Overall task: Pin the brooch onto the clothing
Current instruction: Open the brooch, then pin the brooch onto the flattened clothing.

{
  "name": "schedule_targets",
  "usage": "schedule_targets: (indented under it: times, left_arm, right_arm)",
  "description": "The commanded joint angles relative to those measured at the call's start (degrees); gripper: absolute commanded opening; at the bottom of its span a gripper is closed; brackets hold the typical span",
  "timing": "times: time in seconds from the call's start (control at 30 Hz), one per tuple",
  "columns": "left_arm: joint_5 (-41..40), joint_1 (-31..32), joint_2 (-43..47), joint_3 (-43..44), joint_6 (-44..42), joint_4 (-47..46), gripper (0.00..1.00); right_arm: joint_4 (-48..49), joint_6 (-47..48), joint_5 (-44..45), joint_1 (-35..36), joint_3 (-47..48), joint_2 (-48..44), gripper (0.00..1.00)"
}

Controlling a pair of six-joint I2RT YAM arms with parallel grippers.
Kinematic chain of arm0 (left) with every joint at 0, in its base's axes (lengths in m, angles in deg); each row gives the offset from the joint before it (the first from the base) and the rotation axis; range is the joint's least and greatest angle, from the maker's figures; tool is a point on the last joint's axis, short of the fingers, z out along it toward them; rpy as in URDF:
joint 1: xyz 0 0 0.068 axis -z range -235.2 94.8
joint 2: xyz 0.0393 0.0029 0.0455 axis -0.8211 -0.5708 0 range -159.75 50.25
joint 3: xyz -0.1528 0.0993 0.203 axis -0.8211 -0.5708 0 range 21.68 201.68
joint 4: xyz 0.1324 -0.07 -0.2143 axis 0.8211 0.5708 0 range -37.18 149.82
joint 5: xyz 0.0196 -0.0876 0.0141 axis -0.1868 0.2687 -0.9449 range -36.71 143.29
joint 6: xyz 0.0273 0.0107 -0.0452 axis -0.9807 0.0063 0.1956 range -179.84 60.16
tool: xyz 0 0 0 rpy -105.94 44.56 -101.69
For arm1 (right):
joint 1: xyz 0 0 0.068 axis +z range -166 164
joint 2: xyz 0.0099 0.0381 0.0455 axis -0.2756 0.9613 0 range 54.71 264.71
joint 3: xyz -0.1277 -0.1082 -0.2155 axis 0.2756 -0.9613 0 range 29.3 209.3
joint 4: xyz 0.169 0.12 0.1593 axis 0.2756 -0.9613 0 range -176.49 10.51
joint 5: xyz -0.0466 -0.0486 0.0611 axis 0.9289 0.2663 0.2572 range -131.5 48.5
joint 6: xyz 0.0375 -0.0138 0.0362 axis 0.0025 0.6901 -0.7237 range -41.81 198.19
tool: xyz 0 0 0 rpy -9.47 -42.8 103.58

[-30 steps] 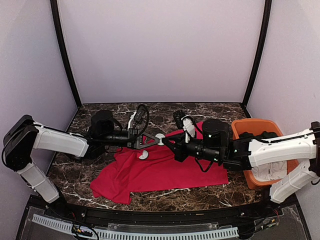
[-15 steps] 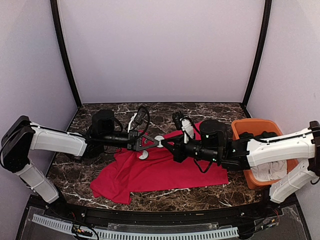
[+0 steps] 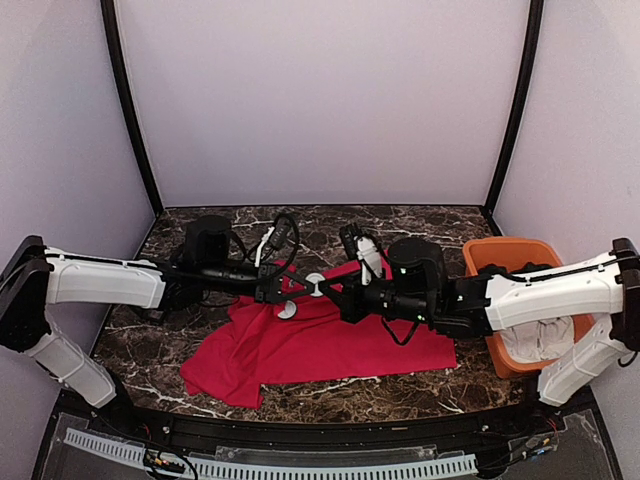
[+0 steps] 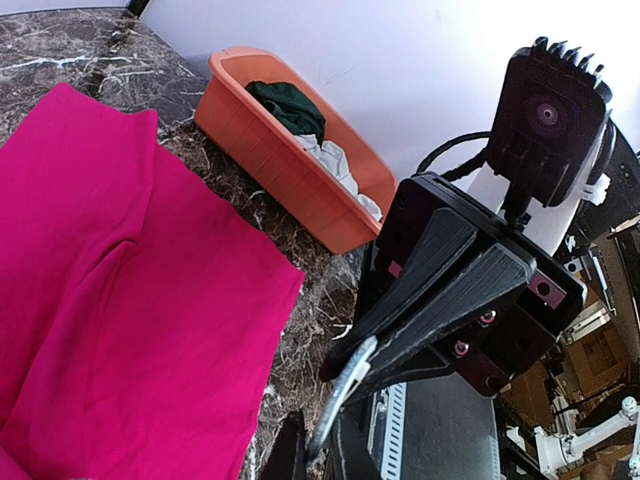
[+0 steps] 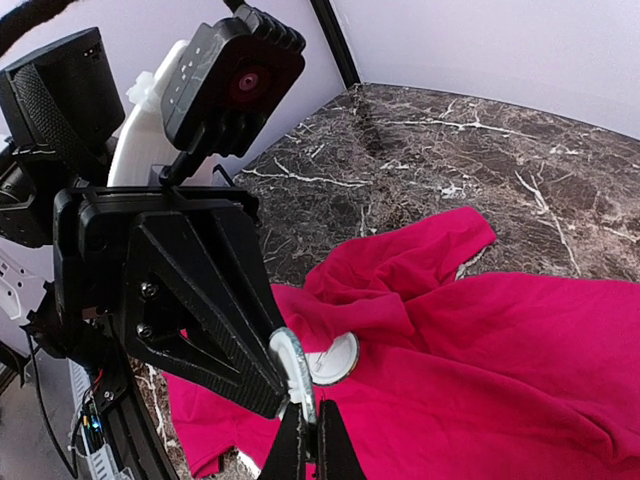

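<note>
The clothing, a bright red T-shirt [image 3: 320, 345] [image 4: 120, 300] [image 5: 520, 350], lies rumpled on the marble table. A round white brooch [image 3: 315, 283] [image 4: 345, 390] [image 5: 292, 365] hangs above the shirt's upper left part, gripped from both sides. My left gripper [image 3: 303, 287] [image 4: 320, 455] is shut on its left edge. Facing it, my right gripper [image 3: 328, 286] [image 5: 310, 440] is shut on the opposite edge. A second white disc [image 3: 287, 310] [image 5: 335, 358] lies flat on the shirt just below the held one.
An orange bin [image 3: 505, 250] [image 4: 270, 130] stands at the table's right end, holding a dark green garment [image 4: 290, 105] and a white cloth [image 4: 335, 165]. Both forearms stretch low over the table, meeting mid-table. Dark marble [image 3: 420, 225] shows behind the shirt.
Both grippers, with the brooch between them, have drifted slightly lower. Neither grip has changed, and the disc on the shirt has not moved.
</note>
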Motion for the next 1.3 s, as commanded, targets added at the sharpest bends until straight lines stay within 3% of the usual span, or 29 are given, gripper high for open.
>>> schedule_targets:
  times: [0.0, 0.13, 0.3, 0.53, 0.87, 0.93, 1.03, 1.07, 1.27]
  left_arm:
    - [2.1, 4.8, 0.5, 2.3, -1.5, 1.6, 0.04]
    - [4.7, 4.8, 0.7, 0.2, 2.5, -6.9, 0.22]
    - [6.8, 4.7, 1.6, -2.2, 5.6, -13.9, 0.33]
    - [5.6, 1.1, 8.0, -6.2, 6.6, -15.4, 0.47]
    - [2.1, -4.0, 18.0, -6.4, -1.3, -1.6, 0.62]
    - [0.7, -4.7, 19.4, -5.9, -3.5, 2.5, 0.71]
    - [-2.4, -4.8, 21.2, -5.1, -9.1, 8.6, 0.95]
    - [-4.7, -4.8, 21.5, -4.5, -11.8, 12.3, 0.98]
    - [-12.2, -4.9, 20.4, -2.2, -18.7, 20.9, 0.99]
  right_arm:
    - [8.3, -0.5, -5.8, 1.5, 3.9, 2.3, 0.0]
    - [7.6, -0.6, -4.5, 1.5, 3.6, 2.0, 0.0]
    - [7.4, -0.8, -3.5, 1.1, 2.2, 1.1, 0.0]
    - [6.7, -0.8, -2.5, 0.6, -0.6, -2.3, 0.0]
    - [1.4, -1.6, 0.6, -0.1, -1.8, -5.5, 0.0]
    - [-0.2, -2.0, 1.4, -0.4, -1.8, -6.3, 0.0]
    - [-4.7, -3.2, 2.8, -1.2, -1.0, -7.3, 0.0]
    - [-7.5, -4.0, 3.6, -1.9, -0.2, -7.4, 0.0]
    - [-23.6, -11.9, 2.0, -8.8, 2.0, -10.7, 0.0]
